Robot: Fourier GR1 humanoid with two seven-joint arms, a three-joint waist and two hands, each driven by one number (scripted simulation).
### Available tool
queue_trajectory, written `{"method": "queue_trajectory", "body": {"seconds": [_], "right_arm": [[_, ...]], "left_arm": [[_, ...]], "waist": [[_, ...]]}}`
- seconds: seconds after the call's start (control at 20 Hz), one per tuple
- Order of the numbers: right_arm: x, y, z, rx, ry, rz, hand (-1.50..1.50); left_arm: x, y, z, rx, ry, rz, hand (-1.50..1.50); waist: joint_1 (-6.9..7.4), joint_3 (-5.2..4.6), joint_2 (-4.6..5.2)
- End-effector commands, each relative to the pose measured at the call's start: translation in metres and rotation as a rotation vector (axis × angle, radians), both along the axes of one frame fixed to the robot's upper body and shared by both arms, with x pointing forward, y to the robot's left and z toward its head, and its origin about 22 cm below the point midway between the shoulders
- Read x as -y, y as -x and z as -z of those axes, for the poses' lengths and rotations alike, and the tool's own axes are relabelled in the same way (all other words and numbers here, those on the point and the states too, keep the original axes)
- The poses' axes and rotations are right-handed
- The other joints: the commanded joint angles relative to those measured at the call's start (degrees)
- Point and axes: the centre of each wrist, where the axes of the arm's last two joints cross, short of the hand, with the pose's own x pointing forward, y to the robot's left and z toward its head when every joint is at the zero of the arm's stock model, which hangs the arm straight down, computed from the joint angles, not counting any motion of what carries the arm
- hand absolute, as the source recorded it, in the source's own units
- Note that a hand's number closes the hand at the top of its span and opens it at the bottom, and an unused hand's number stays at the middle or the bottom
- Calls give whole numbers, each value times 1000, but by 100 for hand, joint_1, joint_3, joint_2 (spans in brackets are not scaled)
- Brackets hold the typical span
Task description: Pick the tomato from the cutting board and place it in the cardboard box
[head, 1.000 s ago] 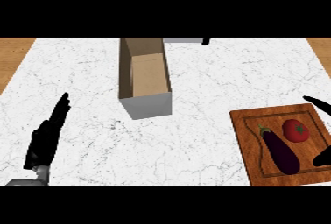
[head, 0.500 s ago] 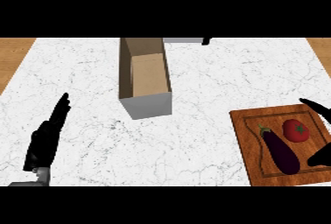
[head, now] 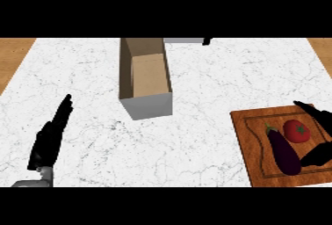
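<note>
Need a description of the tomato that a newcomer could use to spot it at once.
Find the wooden cutting board at the white counter's near right corner. Two things lie on it: a long dark purple eggplant and, just right of it, the tomato. It is the small round red one.

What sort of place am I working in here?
Most likely a kitchen counter: a white marbled worktop, a wooden cutting board bearing a tomato and an eggplant, plus a cardboard box.
</note>
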Motion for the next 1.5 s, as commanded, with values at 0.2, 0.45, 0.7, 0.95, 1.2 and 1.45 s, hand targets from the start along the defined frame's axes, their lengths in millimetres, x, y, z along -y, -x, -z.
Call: {"method": "queue_trajectory", "body": {"seconds": [0.2, 0.45, 0.7, 0.95, 1.2, 1.45], "right_arm": [[8, -7, 20, -4, -1, -10, -150], [4, -15, 22, -26, 29, -15, -150], [5, 10, 52, -62, -47, -14, 150], [0, -1, 22, 139, 138, -11, 150], [-71, 5, 39, 193, 178, 96, 150], [-165, 15, 50, 167, 253, 308, 150]], "left_arm": [[1, 1, -5, -6, -11, 16, 0], [2, 11, 6, -3, -16, -9, 0], [1, -7, 1, 8, -9, 4, 0], [9, 4, -5, -11, -8, 1, 0], [8, 4, -13, -12, 9, -19, 0], [-2, 5, -11, -17, -9, -17, 0]], "waist": [[10, 3, 4], [14, 2, 4], [-19, 2, 5], [-19, 2, -4], [-66, -8, -35], [-110, -28, -69]]}}
